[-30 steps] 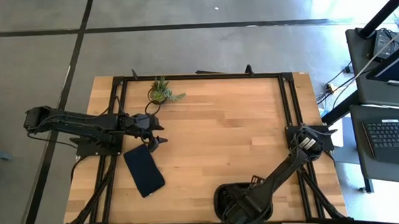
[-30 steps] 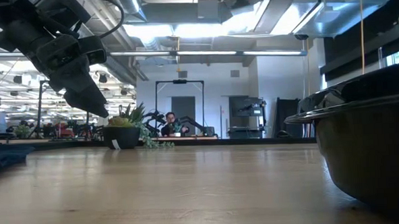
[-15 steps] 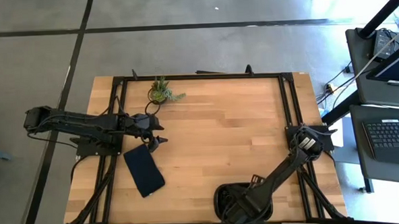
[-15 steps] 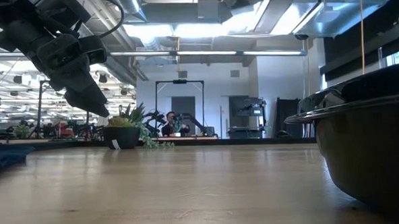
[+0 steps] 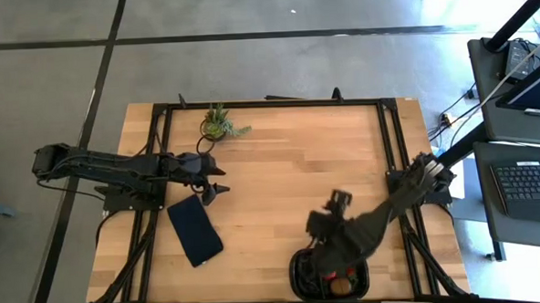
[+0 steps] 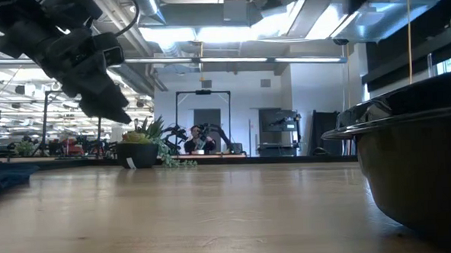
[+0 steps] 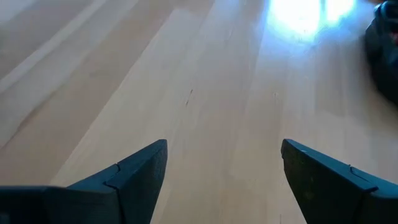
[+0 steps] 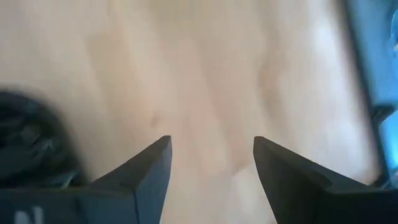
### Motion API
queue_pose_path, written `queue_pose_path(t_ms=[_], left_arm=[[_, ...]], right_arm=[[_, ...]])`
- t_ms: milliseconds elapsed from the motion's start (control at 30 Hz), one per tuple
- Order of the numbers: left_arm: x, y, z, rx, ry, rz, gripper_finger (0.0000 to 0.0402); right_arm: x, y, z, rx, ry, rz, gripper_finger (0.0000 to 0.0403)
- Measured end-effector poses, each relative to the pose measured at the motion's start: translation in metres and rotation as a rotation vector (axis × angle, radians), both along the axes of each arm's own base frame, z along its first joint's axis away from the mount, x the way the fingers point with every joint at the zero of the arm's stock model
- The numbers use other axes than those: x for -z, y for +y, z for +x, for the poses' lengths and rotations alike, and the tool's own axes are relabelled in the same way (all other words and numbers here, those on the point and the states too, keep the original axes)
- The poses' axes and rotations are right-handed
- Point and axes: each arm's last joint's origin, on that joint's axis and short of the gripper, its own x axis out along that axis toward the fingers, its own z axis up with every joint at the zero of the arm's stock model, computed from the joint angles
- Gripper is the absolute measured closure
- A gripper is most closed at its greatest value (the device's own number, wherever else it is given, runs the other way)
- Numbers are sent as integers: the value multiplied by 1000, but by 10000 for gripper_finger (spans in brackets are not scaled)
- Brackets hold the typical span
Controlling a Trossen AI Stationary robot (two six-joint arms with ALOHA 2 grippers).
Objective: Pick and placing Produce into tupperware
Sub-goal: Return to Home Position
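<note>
The black tupperware (image 5: 303,271) stands at the table's near edge, right of the middle. It fills the right of the low view, tupperware (image 6: 418,164). Produce lies inside it: a red piece (image 5: 333,278) and a brownish one (image 5: 347,281). My right gripper (image 8: 211,143) hangs open above bare wood just beyond the tray's far side, blurred in the high view as right gripper (image 5: 326,224). My left gripper (image 7: 224,155) waits open over the table's left part, left gripper (image 5: 215,187), above bare wood.
A flat navy slab (image 5: 195,231) lies at the near left, close under the left gripper. A small potted plant (image 5: 218,124) stands at the far left edge. Bare wood spans the table's middle and far right. A dark frame (image 5: 393,155) runs around the table.
My right gripper has risen from over the tupperware and swung toward the table's far edge, turning as it went, mostly in the last half second. The produce inside the tupperware, covered by the arm before, now shows.
</note>
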Motion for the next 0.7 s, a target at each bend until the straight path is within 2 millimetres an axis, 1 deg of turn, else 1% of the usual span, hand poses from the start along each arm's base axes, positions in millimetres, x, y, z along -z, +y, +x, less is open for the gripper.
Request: queue_pose_path(t_ms=[67, 200, 433, 600, 633, 700], left_arm=[[-2, 0, 1, 0, -23, 1, 98], [-4, 0, 3, 1, -55, 3, 98], [-9, 0, 6, 3, -110, 9, 98], [-18, 1, 11, 19, -211, 43, 98], [-20, 1, 12, 29, -235, 62, 98], [-24, 1, 13, 44, -280, 94, 98]], right_arm=[[-11, -15, 5, -41, -37, -41, 175], [-29, -45, 18, -111, -71, -56, 175], [-55, -94, 53, -338, -179, -85, 175], [-77, -147, 83, -514, -368, -35, 175], [-83, -158, 87, -539, -418, -20, 175], [-89, -182, 88, -568, -456, 12, 175]])
